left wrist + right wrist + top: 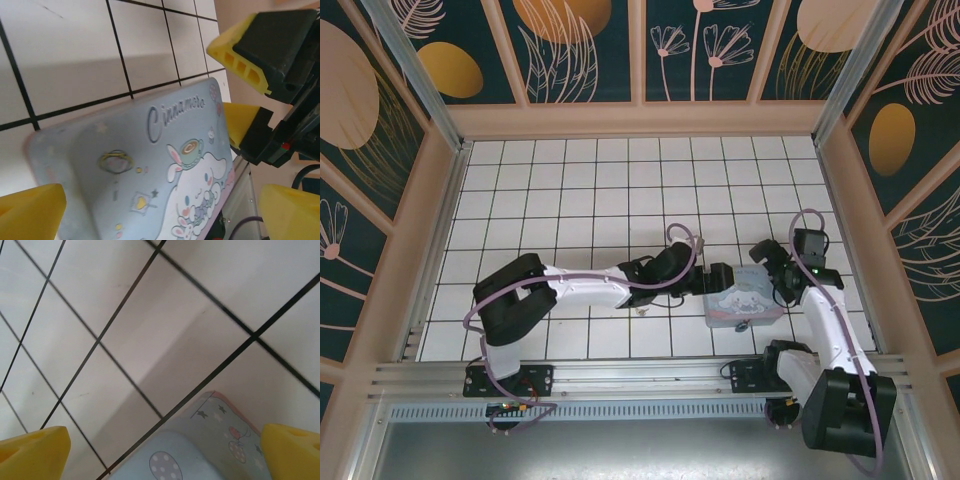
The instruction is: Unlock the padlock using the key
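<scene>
white tiled table lying under both my arms | pale blue cartoon-printed rectangular tin sitting near-right on it | my left gripper hanging spread wide at the tin's left end | my right gripper hanging spread wide over its far-right corner | padlock, key: I am failing to tell where they are lying

A white tiled floor with thin dark grid lines spreads across the enclosure. Pale wooden framing runs along its far edge and up both sides, holding dark teal wall panels printed with pale line-drawn flowers, leaves and orange-tan ovals. Grey metal posts slant at the far corners. A ribbed aluminium rail crosses the near edge. The light is even, with soft shadows on the tiles
</scene>
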Robot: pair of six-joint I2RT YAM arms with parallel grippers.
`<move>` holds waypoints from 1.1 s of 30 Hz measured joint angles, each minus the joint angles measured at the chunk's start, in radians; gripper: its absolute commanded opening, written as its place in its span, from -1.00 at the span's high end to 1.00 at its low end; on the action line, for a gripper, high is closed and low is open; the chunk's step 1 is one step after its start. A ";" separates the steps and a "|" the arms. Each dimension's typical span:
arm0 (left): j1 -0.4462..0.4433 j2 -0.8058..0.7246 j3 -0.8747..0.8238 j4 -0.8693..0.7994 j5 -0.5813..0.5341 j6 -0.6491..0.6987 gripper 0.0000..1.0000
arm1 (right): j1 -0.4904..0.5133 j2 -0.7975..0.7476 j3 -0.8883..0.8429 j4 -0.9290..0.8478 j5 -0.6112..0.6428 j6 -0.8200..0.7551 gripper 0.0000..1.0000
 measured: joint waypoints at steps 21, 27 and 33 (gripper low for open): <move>0.202 -0.048 -0.039 -0.070 -0.168 0.056 -0.98 | 0.391 0.355 0.153 0.306 0.055 0.280 -0.85; 0.295 -0.123 -0.134 -0.072 -0.198 0.094 -0.98 | 0.486 0.610 0.366 0.364 0.055 0.311 -0.88; 0.373 -0.175 -0.195 -0.070 -0.204 0.135 -0.97 | 0.542 0.762 0.507 0.420 0.038 0.337 -0.89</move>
